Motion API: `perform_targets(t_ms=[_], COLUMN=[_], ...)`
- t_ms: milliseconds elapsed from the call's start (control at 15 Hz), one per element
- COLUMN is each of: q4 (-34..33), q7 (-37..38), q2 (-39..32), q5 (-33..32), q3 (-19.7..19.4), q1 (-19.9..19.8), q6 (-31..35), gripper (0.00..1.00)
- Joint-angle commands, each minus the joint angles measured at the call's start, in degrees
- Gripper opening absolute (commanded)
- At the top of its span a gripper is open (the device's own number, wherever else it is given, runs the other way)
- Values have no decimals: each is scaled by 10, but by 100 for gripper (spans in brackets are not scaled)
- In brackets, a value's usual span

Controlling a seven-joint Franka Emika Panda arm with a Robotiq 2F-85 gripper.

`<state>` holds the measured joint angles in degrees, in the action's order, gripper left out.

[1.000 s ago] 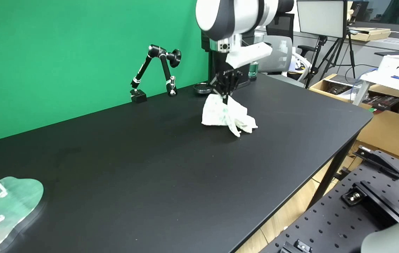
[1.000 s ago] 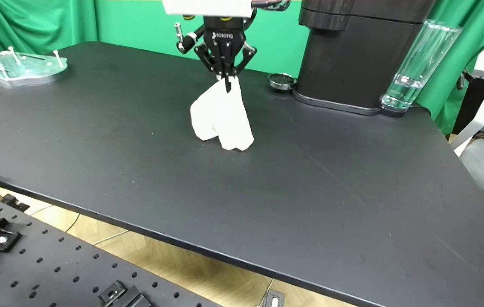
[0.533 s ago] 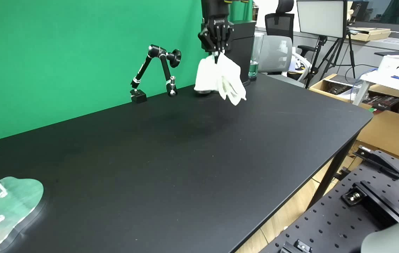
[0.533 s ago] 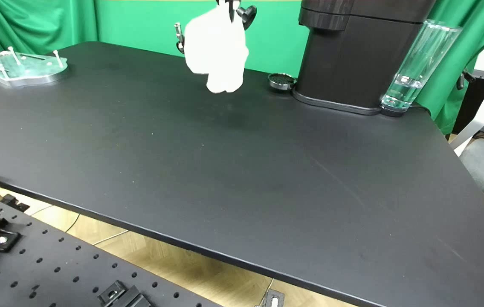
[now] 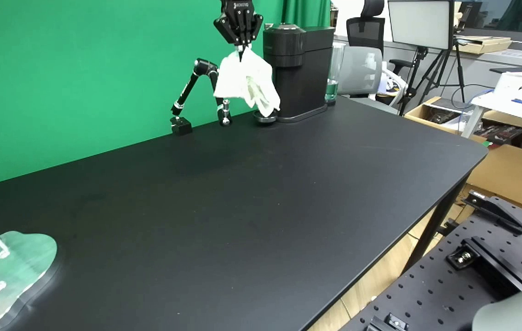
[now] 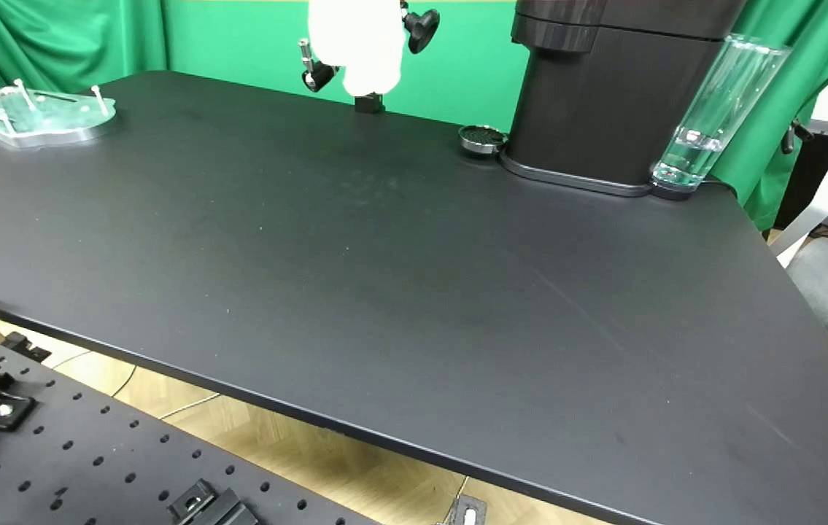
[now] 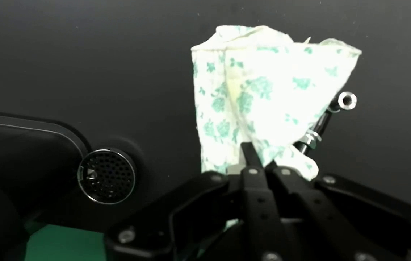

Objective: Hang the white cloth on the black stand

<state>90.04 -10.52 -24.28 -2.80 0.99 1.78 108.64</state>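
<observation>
Gripper [image 5: 241, 54] closed, pinching the top of the white cloth [image 5: 248, 80] between its fingertips. Cloth hangs in the air, raised off the desk [image 5: 196, 220]. In an exterior view the cloth [image 6: 359, 44] runs into the top border and the gripper is out of frame; wrist view has both.

Black stand [image 5: 187, 91], jointed: 1. Partly behind the cloth in both exterior views. Its knob [image 6: 422, 30] shows in an exterior view, just beside the cloth, with the base block [image 6: 368, 103] just below. Wrist view: only a metal-tipped section [image 7: 322, 124], next to the cloth's edge. Cloth-to-stand contact: cannot tell.

Coffee machine [image 5: 295, 78]: 1, with 1 clear tank [image 6: 705, 124], partly filled. Round tray [image 7: 113, 177]: 1, beside the machine's base; perforations plain in the wrist view. Translucent plate [image 6: 56, 120]: 1, opposite end of desk; 4 pegs [image 6: 25, 95] counted in an exterior view.

Cloth appearance: slack, bunched at the pinch, flaring downward in loose folds. Wrist view brings out a green floral print; in an exterior view the cloth [image 6: 362, 36] is overexposed to flat white.
</observation>
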Motion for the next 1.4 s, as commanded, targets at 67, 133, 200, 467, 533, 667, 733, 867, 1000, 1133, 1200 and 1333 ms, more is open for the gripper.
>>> perform_targets(t_ms=[67, 133, 200, 467, 533, 667, 733, 867, 1000, 1133, 1200, 1333], q4=[-97, -111, -126, -175, -180, -174, -158, -130, -109, -82, -68, -40], q7=[47, 51, 55, 65, 64, 72, 74, 83, 86, 84, 81, 74], q2=[-103, -118, -132, -164, -167, -162, -154, -138, -125, -110, -103, -92], q5=[-17, -22, -25, -28, -23, -14, -13, -17, -16, -12, -10, -4], q3=[11, 13, 13, 17, 21, 23, 22, 18, 16, 19, 21, 26], q1=[31, 39, 47, 70, 71, 72, 71, 68, 64, 60, 59, 57], q6=[23, 31, 35, 19, 11, -8, -11, -15, -25, -34, -36, -27], gripper=[1, 1, 1, 1, 1, 1, 1, 1, 1, 1, 1, 1])
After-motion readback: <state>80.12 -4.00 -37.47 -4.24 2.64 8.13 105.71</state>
